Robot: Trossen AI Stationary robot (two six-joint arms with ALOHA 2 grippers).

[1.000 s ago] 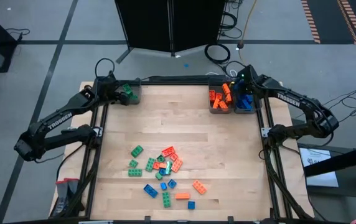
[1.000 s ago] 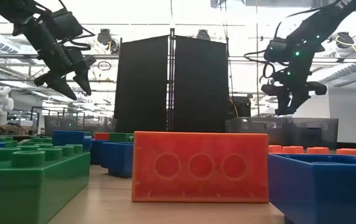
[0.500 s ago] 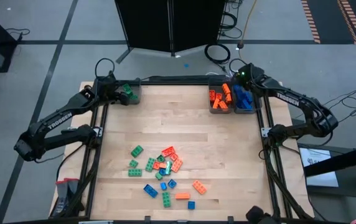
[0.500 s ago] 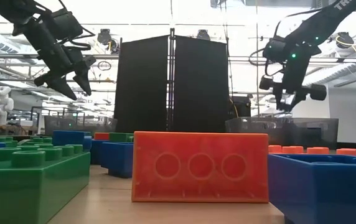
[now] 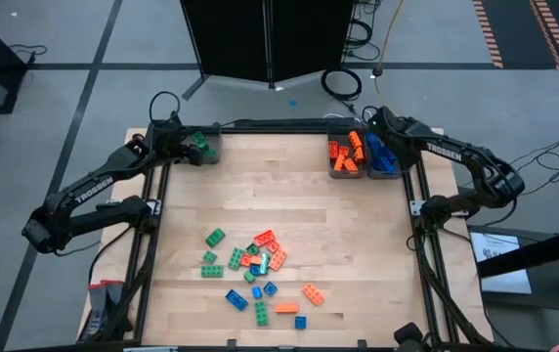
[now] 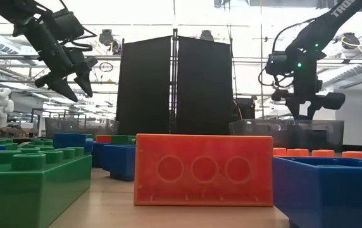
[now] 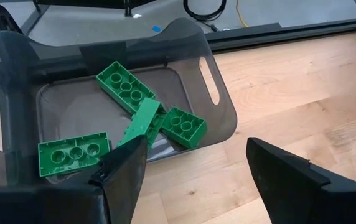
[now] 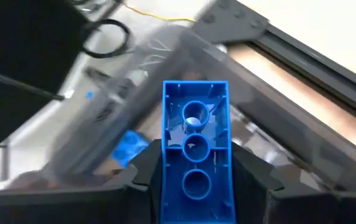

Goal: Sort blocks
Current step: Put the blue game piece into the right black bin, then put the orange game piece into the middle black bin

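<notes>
My right gripper [image 5: 375,132] is shut on a blue block [image 8: 195,149] and hangs above the grey bin of blue blocks [image 5: 384,158] at the table's far right. Beside it stands a bin of orange blocks [image 5: 345,156]. At the far left, my left gripper [image 7: 196,155] stands open over the near rim of a grey bin [image 7: 218,118] that holds several green blocks [image 7: 125,87]; nothing is between its fingers. A loose pile of green, orange and blue blocks [image 5: 260,269] lies on the table's near middle. My right gripper pinches the blue block by its two long sides [image 8: 165,163] between its two fingers [image 8: 249,171]. The block lies along the fingers with its hollow underside toward the wrist camera. It is lifted clear, above the bin, and the gripper slants downward.
Bare wooden tabletop [image 5: 279,196] lies between the bins at the far edge and the pile. In the low view, large orange [image 6: 203,170], green [image 6: 29,183] and blue [image 6: 333,190] blocks fill the foreground. A dark frame runs round the table.
My right gripper has rolled about its own pointing line by a good part of a turn and sunk a little toward the blue bin, keeping the blue block in its fingers. The left arm has kept still.
</notes>
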